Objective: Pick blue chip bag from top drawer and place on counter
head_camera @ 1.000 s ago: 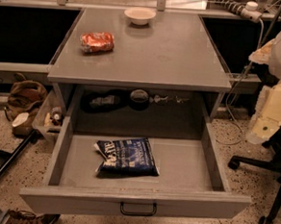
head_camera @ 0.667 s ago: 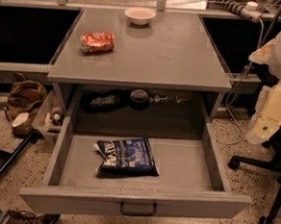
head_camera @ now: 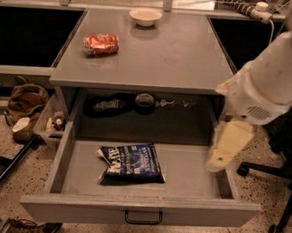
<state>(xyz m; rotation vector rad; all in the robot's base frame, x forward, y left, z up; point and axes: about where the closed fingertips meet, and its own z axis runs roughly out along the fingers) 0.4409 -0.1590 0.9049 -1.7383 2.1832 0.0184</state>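
Note:
The blue chip bag (head_camera: 131, 162) lies flat on the floor of the open top drawer (head_camera: 139, 208), left of its middle. The drawer is pulled out toward me, its black handle (head_camera: 143, 217) on the front panel. The grey counter (head_camera: 160, 54) spans above it. My gripper (head_camera: 226, 146), cream-coloured under the white arm, hangs over the drawer's right side, just above the right wall. It is to the right of the bag and does not touch it.
An orange-red snack bag (head_camera: 101, 43) and a white bowl (head_camera: 145, 15) sit on the counter. Dark objects (head_camera: 106, 105) lie in the recess behind the drawer. A brown bag (head_camera: 24, 102) is on the floor at left, and an office chair base (head_camera: 275, 198) at right.
My arm has swung in from the right edge, down and left, so the gripper now hangs over the drawer's right side. The blue chip bag has not moved.

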